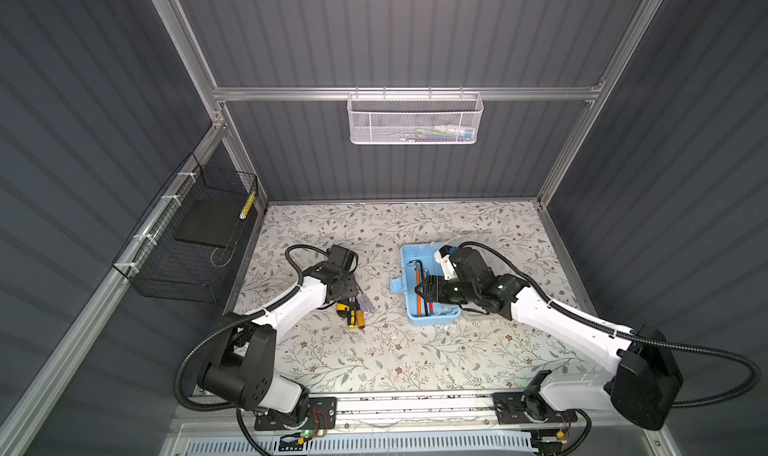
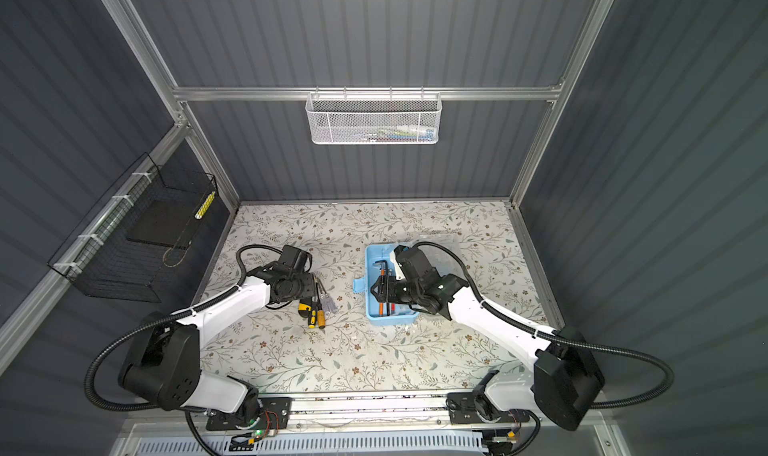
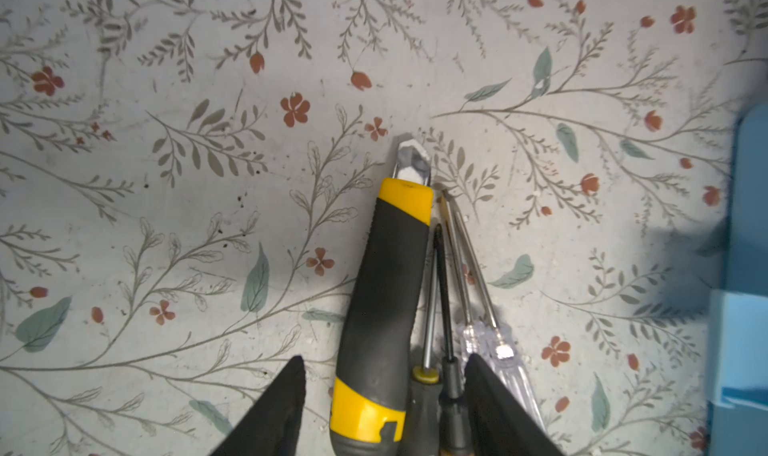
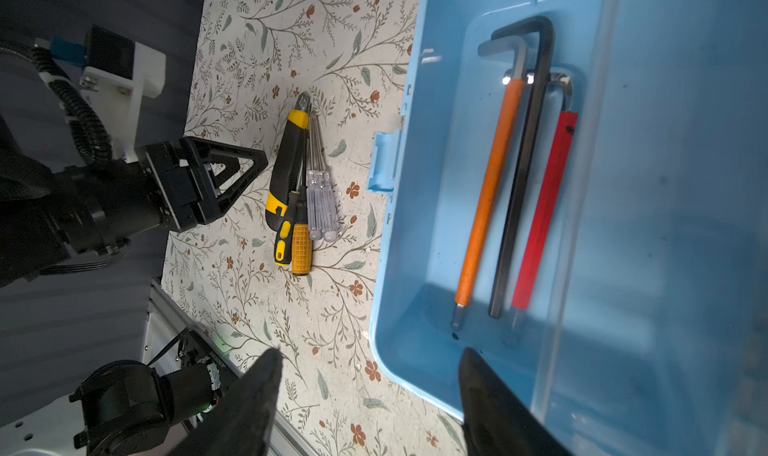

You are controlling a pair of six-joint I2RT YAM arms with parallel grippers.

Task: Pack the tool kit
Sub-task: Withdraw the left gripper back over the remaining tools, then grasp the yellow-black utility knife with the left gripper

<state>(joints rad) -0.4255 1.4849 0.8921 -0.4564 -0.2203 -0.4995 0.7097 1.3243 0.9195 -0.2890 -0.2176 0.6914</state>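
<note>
The light-blue box of the tool kit lies open on the floral table, right of centre. Three hex keys, with orange, black and red shafts, lie inside it. My right gripper hovers open over the box's left edge, one finger above the box and one above the table. Left of the box a yellow-black utility knife lies bundled with screwdrivers. My left gripper is open, its fingers straddling the knife and two screwdriver handles with a gap at the knife's side.
Two clear-handled screwdrivers lie against the bundle, outside the left fingers. Clear plastic shows right of the box under the right arm. A white mesh basket hangs on the back wall and a black wire basket on the left wall.
</note>
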